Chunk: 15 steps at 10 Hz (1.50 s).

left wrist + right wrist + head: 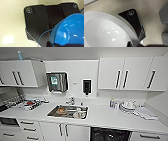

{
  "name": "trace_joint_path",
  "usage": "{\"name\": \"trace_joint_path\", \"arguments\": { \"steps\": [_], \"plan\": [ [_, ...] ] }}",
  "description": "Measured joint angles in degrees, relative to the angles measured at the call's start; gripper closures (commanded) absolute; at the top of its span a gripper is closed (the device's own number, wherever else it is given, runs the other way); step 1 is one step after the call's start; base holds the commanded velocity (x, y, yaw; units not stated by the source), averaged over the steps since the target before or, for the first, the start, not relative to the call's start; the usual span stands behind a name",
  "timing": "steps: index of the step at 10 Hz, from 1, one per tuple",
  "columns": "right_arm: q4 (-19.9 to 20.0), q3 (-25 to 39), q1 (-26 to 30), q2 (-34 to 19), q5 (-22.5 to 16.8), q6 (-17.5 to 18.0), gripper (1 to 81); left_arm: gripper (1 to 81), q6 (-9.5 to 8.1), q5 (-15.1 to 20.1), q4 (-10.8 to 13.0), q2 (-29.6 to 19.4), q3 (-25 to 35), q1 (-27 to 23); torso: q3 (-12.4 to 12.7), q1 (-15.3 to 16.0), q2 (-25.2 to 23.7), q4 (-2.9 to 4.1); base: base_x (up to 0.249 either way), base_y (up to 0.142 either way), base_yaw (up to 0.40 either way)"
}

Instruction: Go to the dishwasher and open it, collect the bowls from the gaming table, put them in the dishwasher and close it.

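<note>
Left wrist view shows a bright blue bowl (70,30) close against the camera over pale floor; whether the left gripper's fingers clamp it, I cannot tell. The right wrist view shows a whitish bowl (105,31) equally close, grip likewise unclear. In the head view, the dishwasher (110,135) stands open and dark under the white counter (105,117), right of the sink (68,112) holding dishes. Beyond, wall cabinets (125,73) line the wall.

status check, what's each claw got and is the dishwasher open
Left claw: blue bowl close up. Right claw: white bowl close up. Dishwasher open, dark inside, below the counter. Nothing blocking.
</note>
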Motion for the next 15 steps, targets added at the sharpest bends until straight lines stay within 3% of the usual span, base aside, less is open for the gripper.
{"name": "trace_joint_path", "arguments": {
  "steps": [8,15],
  "plan": [
    [0.0,-0.2,0.0,0.4,-0.1,0.0,81.1,81.1,-0.02,0.0,0.0,-0.3,0.0,0.1,0.0,0.0,0.0,0.00,0.000,0.000,-0.235],
    [0.0,-0.2,0.0,0.6,-0.2,0.0,81.1,81.1,-0.02,-0.1,0.0,-0.5,0.0,0.1,0.0,0.0,0.0,0.00,0.000,0.000,-0.015]
  ]
}}
